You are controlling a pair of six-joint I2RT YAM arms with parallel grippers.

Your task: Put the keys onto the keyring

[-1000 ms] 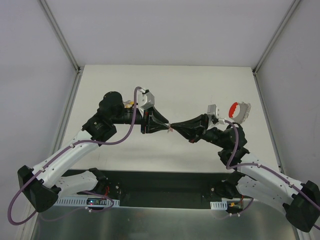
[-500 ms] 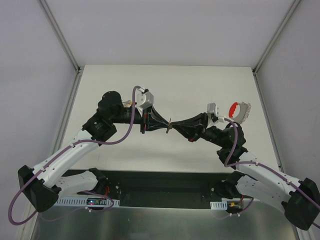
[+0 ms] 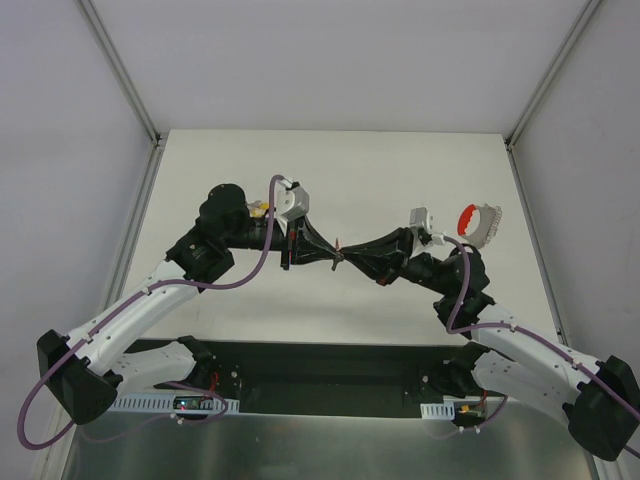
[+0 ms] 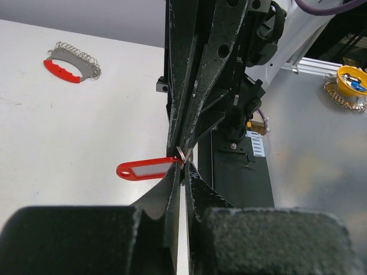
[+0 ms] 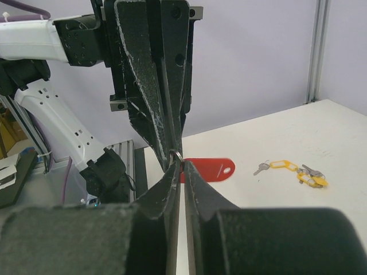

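The keyring [image 3: 478, 222], a red crescent with a grey ribbed coil, lies on the table at the right, behind my right wrist; it also shows in the left wrist view [image 4: 71, 60]. My left gripper [image 3: 335, 254] and right gripper [image 3: 344, 257] meet tip to tip above the table's middle. Both are shut on the small metal split ring [image 4: 180, 153] of a red key tag [image 4: 146, 169]. The ring [image 5: 176, 154] and tag [image 5: 209, 170] also show in the right wrist view. I see no key on this ring. Keys with yellow tags [image 5: 292, 170] lie on the table by my left arm [image 3: 258, 208].
The white table [image 3: 380, 170] has grey walls on three sides. A black rail with the arm bases [image 3: 330, 375] runs along the near edge. A yellow round object with a coil [image 4: 351, 80] sits on the metal surface beyond that edge.
Both grippers stay joined tip to tip on the small ring. The left wrist has rolled a little and the joined tips have hardly moved.
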